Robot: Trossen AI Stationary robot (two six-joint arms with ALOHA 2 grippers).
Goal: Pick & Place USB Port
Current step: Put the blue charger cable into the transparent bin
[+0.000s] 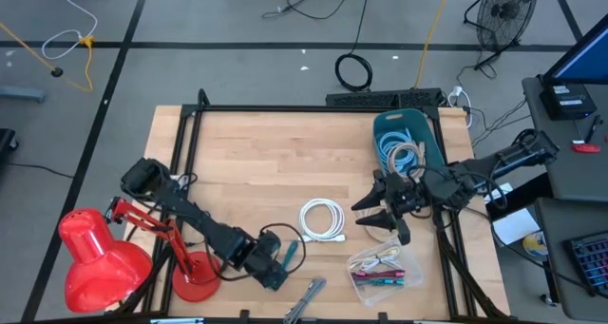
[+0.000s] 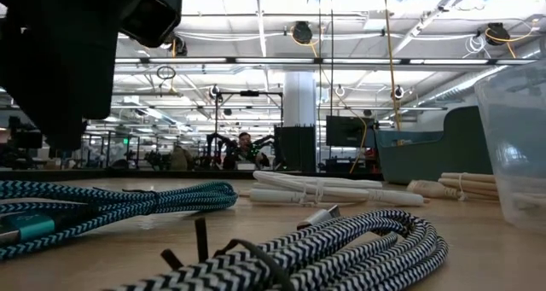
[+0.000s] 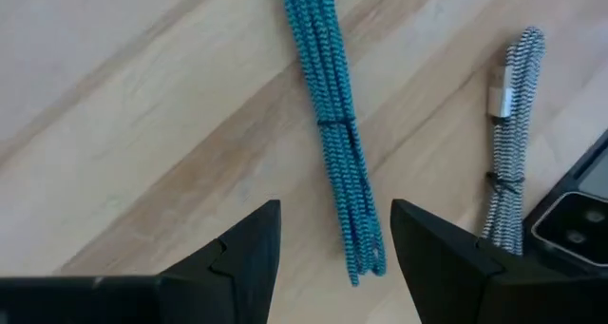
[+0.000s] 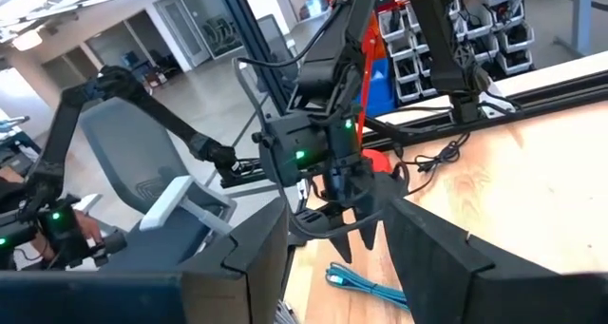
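A teal braided cable bundle [image 3: 332, 124] lies flat on the wooden table; it also shows in the high view [image 1: 291, 256] and the low view [image 2: 111, 201]. My left gripper [image 3: 334, 243] hangs open just above the bundle's end, one finger on each side, touching nothing; in the high view it is near the front edge [image 1: 275, 264]. My right gripper [image 1: 382, 216] is open, raised over the table's right half. A black-and-white braided cable [image 3: 508, 172] lies next to the teal one.
A white cable coil [image 1: 323, 219] lies mid-table. A teal bin [image 1: 404, 139] with cables stands at the far right. A clear bin of small items [image 1: 378, 269] lies front right. A red lamp [image 1: 95, 257] stands at the front left corner.
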